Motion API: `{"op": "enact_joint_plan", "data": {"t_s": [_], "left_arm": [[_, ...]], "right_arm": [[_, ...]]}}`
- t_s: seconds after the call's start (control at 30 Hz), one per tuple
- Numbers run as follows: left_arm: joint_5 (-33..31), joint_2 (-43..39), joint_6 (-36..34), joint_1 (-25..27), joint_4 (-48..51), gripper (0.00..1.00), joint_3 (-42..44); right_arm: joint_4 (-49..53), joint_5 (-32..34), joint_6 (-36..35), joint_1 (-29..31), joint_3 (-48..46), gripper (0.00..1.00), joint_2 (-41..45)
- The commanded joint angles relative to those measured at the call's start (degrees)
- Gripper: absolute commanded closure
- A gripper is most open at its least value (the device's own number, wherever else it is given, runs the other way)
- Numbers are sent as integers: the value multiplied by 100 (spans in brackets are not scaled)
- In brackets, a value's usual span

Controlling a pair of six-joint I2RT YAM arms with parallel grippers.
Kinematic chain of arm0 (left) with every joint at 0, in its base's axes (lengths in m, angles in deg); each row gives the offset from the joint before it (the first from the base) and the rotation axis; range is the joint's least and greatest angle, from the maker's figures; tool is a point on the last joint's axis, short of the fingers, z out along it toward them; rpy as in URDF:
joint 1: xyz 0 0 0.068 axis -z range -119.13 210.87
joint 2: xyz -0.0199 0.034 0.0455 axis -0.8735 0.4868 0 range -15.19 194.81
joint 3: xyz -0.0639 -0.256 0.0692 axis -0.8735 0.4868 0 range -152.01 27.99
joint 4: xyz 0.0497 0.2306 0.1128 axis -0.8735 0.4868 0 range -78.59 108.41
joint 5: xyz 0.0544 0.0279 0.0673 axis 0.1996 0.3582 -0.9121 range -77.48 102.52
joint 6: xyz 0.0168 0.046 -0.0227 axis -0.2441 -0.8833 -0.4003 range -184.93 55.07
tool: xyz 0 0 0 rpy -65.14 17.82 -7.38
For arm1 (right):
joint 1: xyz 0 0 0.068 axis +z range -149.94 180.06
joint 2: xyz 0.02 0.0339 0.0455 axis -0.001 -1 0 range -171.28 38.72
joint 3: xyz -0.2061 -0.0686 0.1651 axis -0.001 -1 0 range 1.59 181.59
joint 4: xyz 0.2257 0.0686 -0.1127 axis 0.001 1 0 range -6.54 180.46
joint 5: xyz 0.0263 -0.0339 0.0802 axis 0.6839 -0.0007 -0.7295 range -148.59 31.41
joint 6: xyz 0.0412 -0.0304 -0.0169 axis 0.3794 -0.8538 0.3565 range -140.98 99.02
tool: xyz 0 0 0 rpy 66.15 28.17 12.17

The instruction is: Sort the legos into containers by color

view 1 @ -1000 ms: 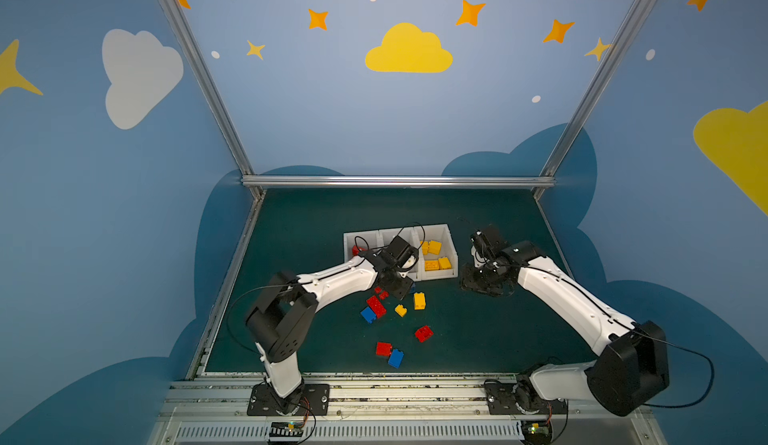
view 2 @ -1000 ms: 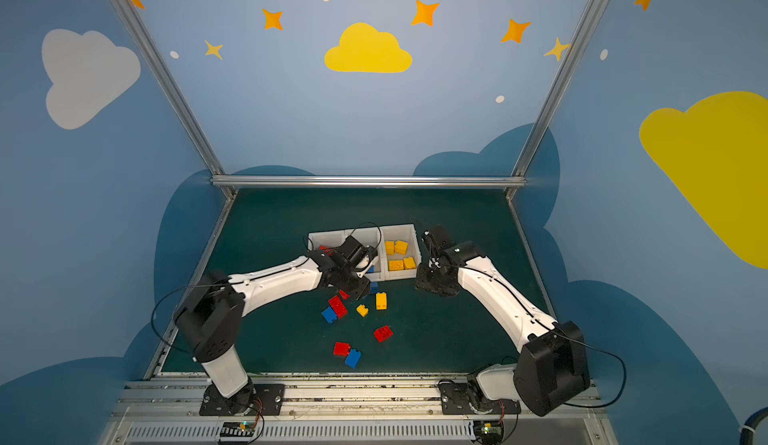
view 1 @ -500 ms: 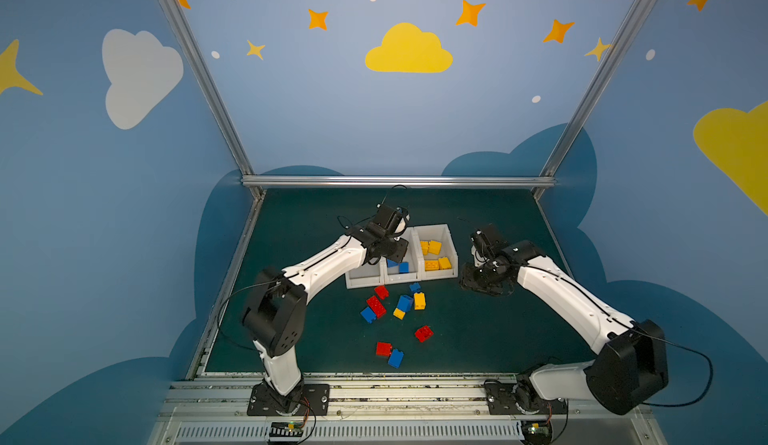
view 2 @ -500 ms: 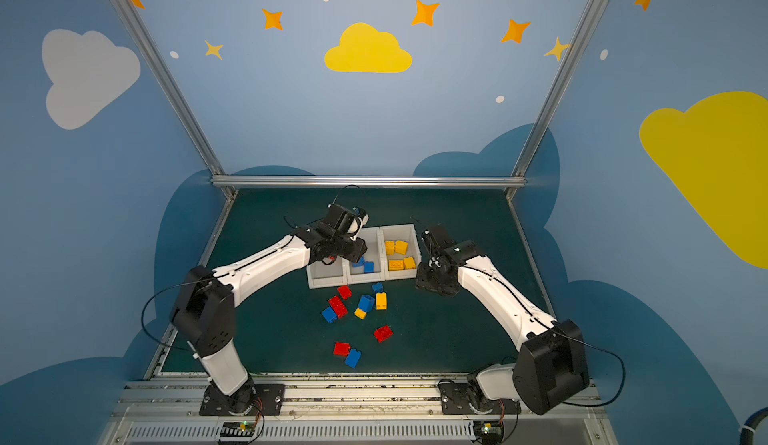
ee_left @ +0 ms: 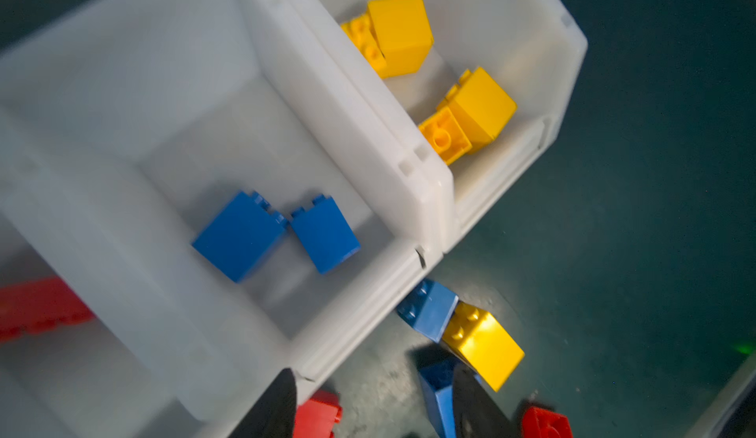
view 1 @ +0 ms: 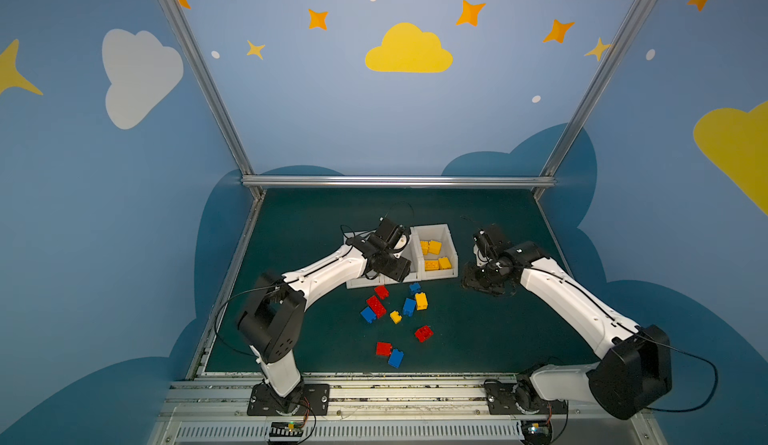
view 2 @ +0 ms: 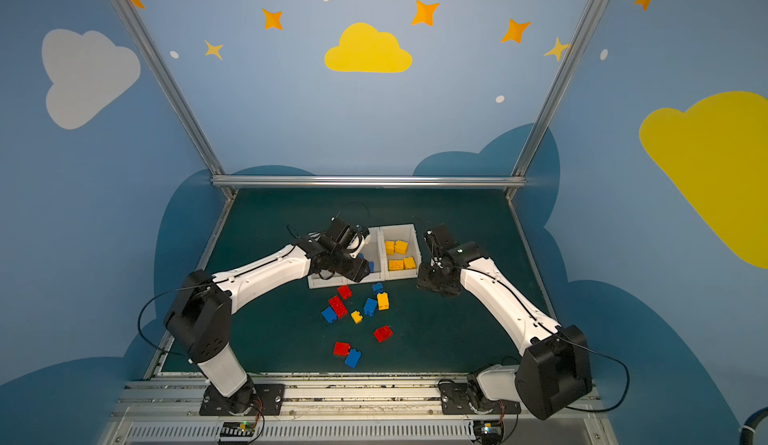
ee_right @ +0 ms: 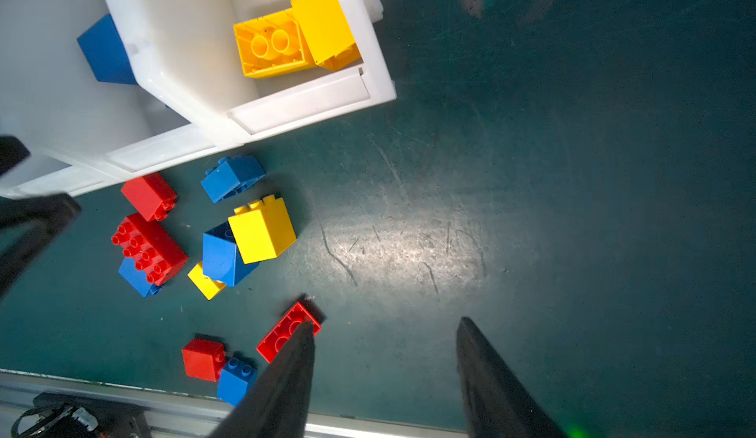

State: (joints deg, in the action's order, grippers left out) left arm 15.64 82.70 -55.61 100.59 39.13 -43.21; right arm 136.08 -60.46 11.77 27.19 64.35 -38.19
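Three white bins stand in a row; the right bin holds several yellow legos. Two blue legos lie side by side in the middle bin, and a red lego shows blurred in the left one. My left gripper hangs open and empty above the middle bin's front wall, and in both top views it hides most of that bin. My right gripper is open over bare mat to the right of the bins. Loose red, blue and yellow legos lie in front of the bins.
More loose legos lie nearer the front rail: a red one and a red and blue pair. A metal rail bounds the green mat in front, and aluminium posts stand at the back corners.
My left gripper rose from the loose pile, swung over the bins and opened its jaws above the middle bin. The right arm has not moved.
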Motion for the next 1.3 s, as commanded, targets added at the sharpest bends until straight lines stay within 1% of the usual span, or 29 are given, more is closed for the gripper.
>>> {"op": "enact_joint_plan", "data": {"t_s": [0.0,0.17,0.37,0.77,0.9,1.0,1.1,1.27], "left_arm": [[69,-204,222,254,106,35,349],[-29,-249,518,524,58,34,666],[-108,-27,617,749,18,34,693],[-101,490,668,891,-46,36,538],[-75,655,669,923,-99,39,427],[-56,809,614,945,-70,41,298],[-104,955,604,958,-51,46,231],[-162,981,597,954,-35,61,240]], "right_arm": [[-14,-44,21,-20,-71,44,-29],[-41,-59,23,-22,-124,44,-22],[-80,-86,28,-20,-202,44,13],[-81,-77,18,-40,-316,44,115],[-94,-68,17,-42,-353,44,141],[-90,-77,16,-51,-360,44,137],[-103,-86,23,-57,-371,44,128],[-90,-77,23,-64,-377,44,126]]}}
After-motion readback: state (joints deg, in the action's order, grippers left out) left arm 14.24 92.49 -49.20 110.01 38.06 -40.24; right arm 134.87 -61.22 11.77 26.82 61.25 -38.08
